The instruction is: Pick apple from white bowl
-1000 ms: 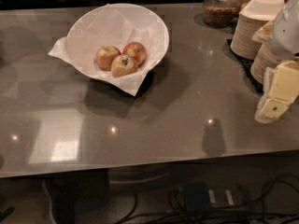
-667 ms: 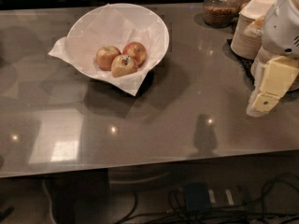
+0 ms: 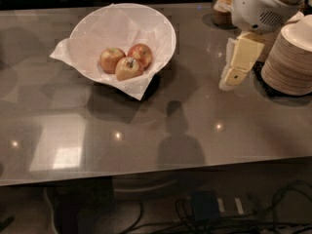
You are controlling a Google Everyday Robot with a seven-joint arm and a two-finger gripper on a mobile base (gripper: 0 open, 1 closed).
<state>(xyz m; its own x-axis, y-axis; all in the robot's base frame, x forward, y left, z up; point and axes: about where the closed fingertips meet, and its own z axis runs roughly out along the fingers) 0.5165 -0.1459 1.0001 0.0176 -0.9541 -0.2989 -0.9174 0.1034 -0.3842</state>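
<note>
The white bowl (image 3: 92, 30), lined with crumpled white paper, stands on the grey table at the back left. Three apples lie in it. The apple (image 3: 142, 53), the reddest, is at the right rear. A yellower apple with a dark stem pit (image 3: 128, 68) lies in front of it, and a yellow-green blushed apple (image 3: 110, 59) lies to the left. My gripper (image 3: 229, 81), cream and white, hangs above the table to the right of the bowl, well apart from it and holding nothing visible.
A tall stack of white plates (image 3: 291, 57) stands at the right edge, close to my arm. A glass jar with brown contents (image 3: 222, 8) is at the back right. The table's front edge (image 3: 156, 172) runs across the view, with cables on the floor below.
My arm and gripper have moved left, away from the plate stack and toward the bowl. The bowl and apples have not moved.
</note>
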